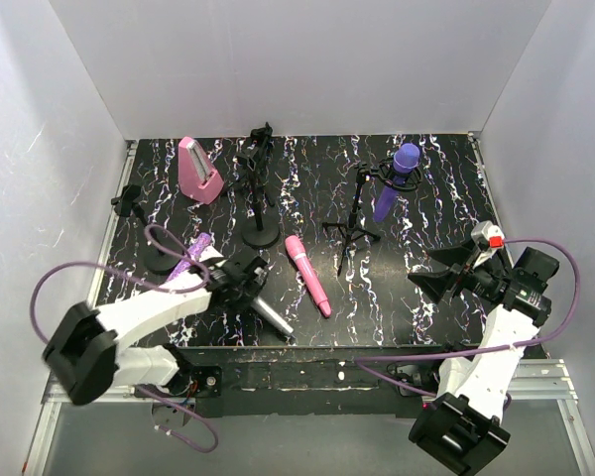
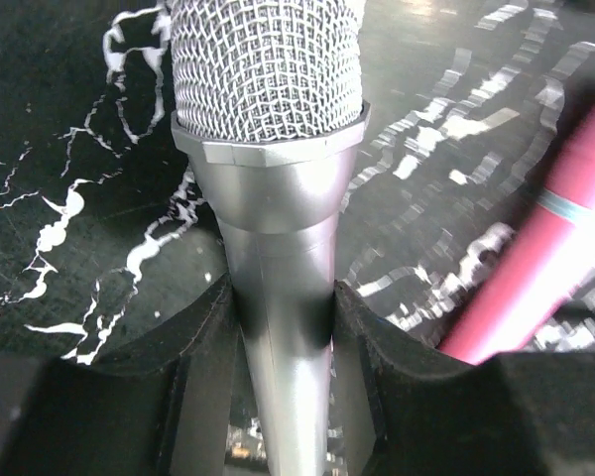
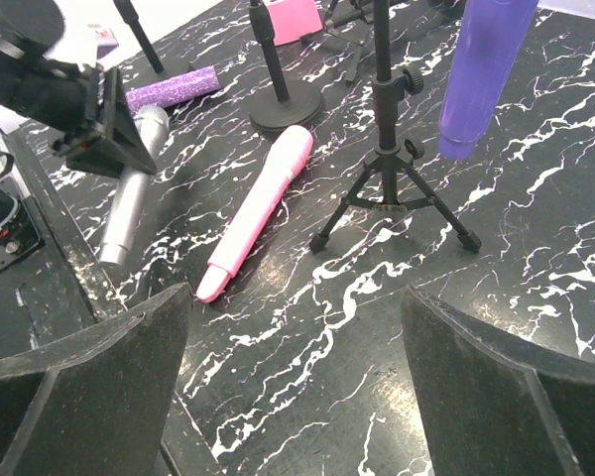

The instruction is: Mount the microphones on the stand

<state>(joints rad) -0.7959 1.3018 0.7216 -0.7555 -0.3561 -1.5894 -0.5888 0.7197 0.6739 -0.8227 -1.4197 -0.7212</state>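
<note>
- Far left, a small stand (image 1: 159, 261) sits on its round base on the black marbled surface (image 1: 436, 213), and the glittery purple microphone (image 1: 194, 252) lies flat just beside that base.
- Here's the left pincer (image 2: 285, 307), down low over the silver-grey microphone (image 2: 278, 198). Its dark fingers (image 2: 193, 367) are narrowed right in, pressing both sides of the handle just below the mesh head.
- That microphone is held just above the surface near the front edge, with its tail pointing at the rail.
- Back left, the pink wedge box (image 1: 199, 171) stands on its own.
- Next along is the round-base stand (image 1: 259, 198), upright.
- In the middle the pink microphone (image 1: 308, 276) lies flat and loose, between the round-base stand and the tripod stand (image 1: 357, 213).
- Right of centre, the dark purple microphone (image 1: 397, 178) sits tilted in the tripod stand's clip, head up, its lower end clear of the surface.
- Far right, the right pincer (image 3: 296, 367) hangs above the surface, spread wide with nothing in it.
</note>
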